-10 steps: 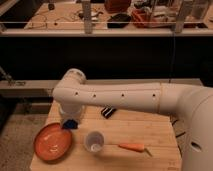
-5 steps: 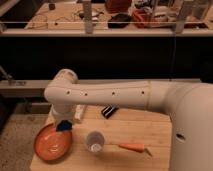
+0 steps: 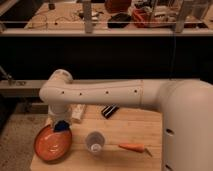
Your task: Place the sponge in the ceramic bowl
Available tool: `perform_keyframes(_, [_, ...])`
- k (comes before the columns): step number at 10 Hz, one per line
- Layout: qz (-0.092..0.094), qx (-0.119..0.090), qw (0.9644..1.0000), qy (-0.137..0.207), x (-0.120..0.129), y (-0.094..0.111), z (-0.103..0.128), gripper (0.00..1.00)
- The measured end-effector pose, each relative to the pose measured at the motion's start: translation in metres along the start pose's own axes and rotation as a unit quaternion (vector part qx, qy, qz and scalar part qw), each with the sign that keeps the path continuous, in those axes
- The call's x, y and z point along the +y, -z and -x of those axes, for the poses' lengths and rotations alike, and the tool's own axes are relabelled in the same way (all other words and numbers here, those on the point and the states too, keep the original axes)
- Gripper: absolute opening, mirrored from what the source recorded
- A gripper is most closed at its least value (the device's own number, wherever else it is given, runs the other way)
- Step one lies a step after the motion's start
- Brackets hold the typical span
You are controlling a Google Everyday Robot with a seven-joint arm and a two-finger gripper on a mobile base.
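The sponge (image 3: 62, 127), a small dark blue block, hangs at the end of my white arm, over the far right rim of the ceramic bowl (image 3: 49, 148). The bowl is a wide, shallow orange-red dish at the table's front left corner. My gripper (image 3: 61, 121) points down from the wrist and is shut on the sponge; the wrist hides most of the fingers. I cannot tell how high the sponge's lower edge sits, or whether it touches the bowl.
A small white cup (image 3: 94, 142) stands just right of the bowl. An orange carrot (image 3: 132, 147) lies to the cup's right. A flat black striped object (image 3: 110, 110) and a white item (image 3: 77, 113) lie farther back, under my arm. A cluttered workbench runs behind.
My arm has shifted slightly left, keeping the sponge over the bowl's far right rim. Nothing else has moved.
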Motion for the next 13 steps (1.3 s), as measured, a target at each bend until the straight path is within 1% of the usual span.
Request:
perform_keyframes(2, [0.002, -0.003, 1.0, 0.007, -0.001, -0.003, -0.001, 0.0])
perform_keyframes(4, [0.004, -0.007, 0.9999, 0.015, -0.007, -0.011, -0.001, 0.0])
perform_keyframes(6, [0.006, -0.01, 0.9997, 0.021, -0.007, -0.014, -0.002, 0.0])
perform_keyframes(10, [0.005, -0.012, 0.9995, 0.028, -0.013, -0.024, -0.003, 0.0])
perform_keyframes(12, [0.006, -0.012, 0.9994, 0.03, -0.013, -0.026, -0.003, 0.0])
perform_keyframes(13, [0.006, -0.013, 0.9994, 0.033, -0.013, -0.027, -0.004, 0.03])
